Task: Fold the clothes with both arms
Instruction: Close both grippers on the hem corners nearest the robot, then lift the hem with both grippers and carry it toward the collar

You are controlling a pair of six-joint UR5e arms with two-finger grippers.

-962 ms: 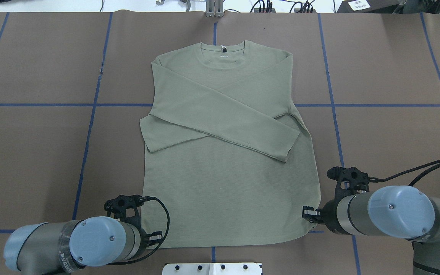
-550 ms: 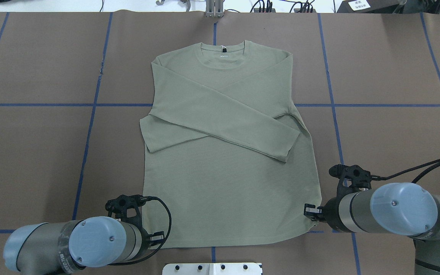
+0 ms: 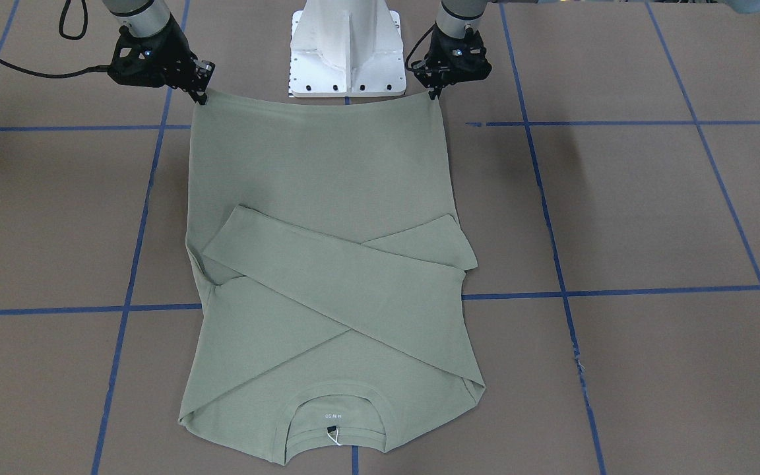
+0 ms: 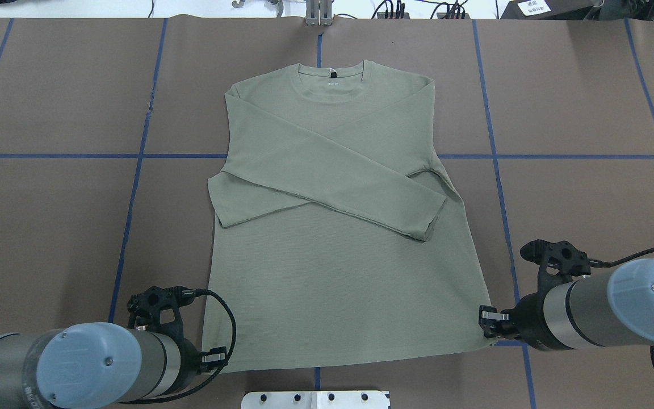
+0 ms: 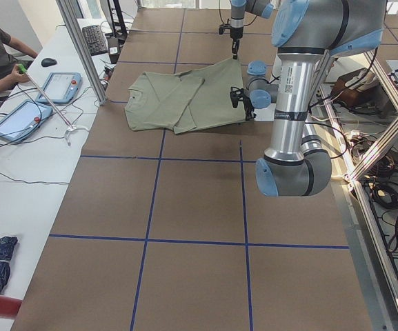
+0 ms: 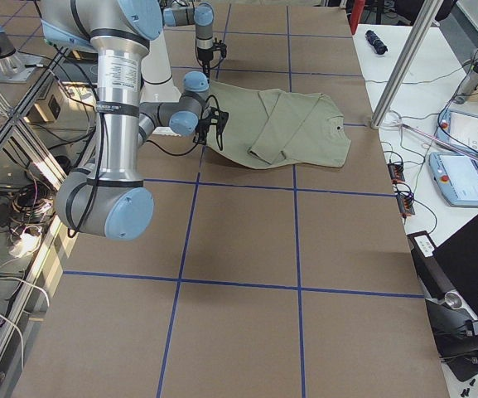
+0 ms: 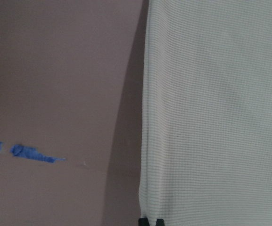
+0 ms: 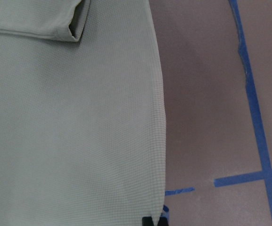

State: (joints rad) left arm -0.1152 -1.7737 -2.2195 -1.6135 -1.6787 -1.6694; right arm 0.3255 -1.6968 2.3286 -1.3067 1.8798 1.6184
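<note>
Brown paper crossed with blue tape (image 4: 134, 199) covers the counter (image 4: 49, 227), and the green shirt (image 4: 338, 238) lies flat at its middle. The neck points to the counter's far edge, away from the robot. The hem runs along the near edge, just in front of the white pedestal (image 3: 347, 46).

Both sleeves (image 4: 327, 170) are already folded in and cross over the chest, one on top of the other, so the sleeve step looks done. The body is still at full length and no fold brings the hem toward the neck, so I judge the task about half done. What remains is at least one fold of the body, and perhaps a second to make it compact.

The left fingers (image 3: 433, 91) sit at the hem corner on the robot's left side, and the right fingers (image 3: 203, 92) sit at the opposite hem corner. In the front-facing view each corner is drawn into a small point that ends at the fingertips, and the hem between them looks taut and slightly raised. In each wrist view the fabric edge runs straight down into dark tips pressed close together. I take it that both pairs are pinching the shirt at its two bottom corners, with the rest of the cloth resting on the counter beyond them.
</note>
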